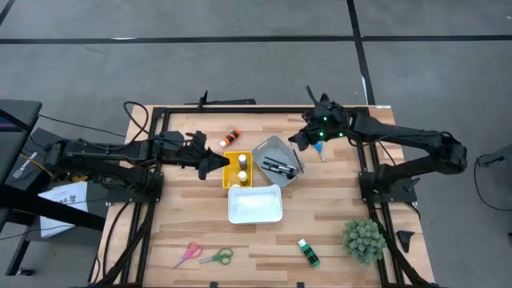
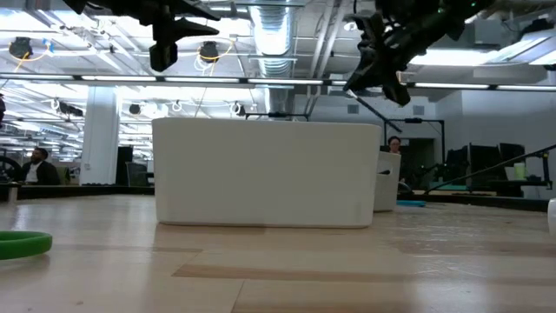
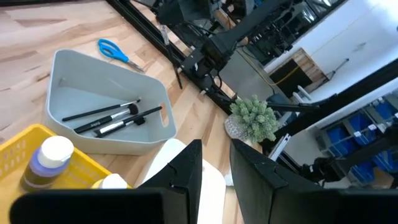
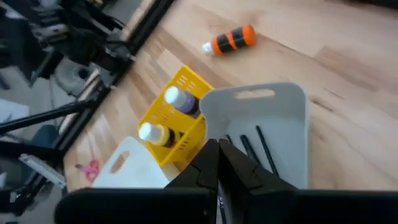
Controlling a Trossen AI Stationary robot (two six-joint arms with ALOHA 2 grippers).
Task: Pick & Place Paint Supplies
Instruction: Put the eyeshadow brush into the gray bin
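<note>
Right claw (image 4: 217, 163) together above grey bin (image 4: 283, 102), left claw (image 3: 214, 163) apart, blue scissors (image 3: 115, 50) beyond.

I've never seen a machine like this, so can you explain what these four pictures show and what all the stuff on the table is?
It is a robot with two dark arms at a wooden table. One picture looks down from above, one looks across at table height, and two come from small cameras on the arms' wrists.

The left gripper hangs over a yellow basket with two paint bottles in it. Its fingers are a little apart and hold nothing. The right gripper is by a grey bin holding paintbrushes. Its fingers are shut on a paintbrush.

Also on the table: a white tray, an orange bottle, a green bottle, pink scissors, green scissors, blue scissors and a fuzzy plant.
</note>
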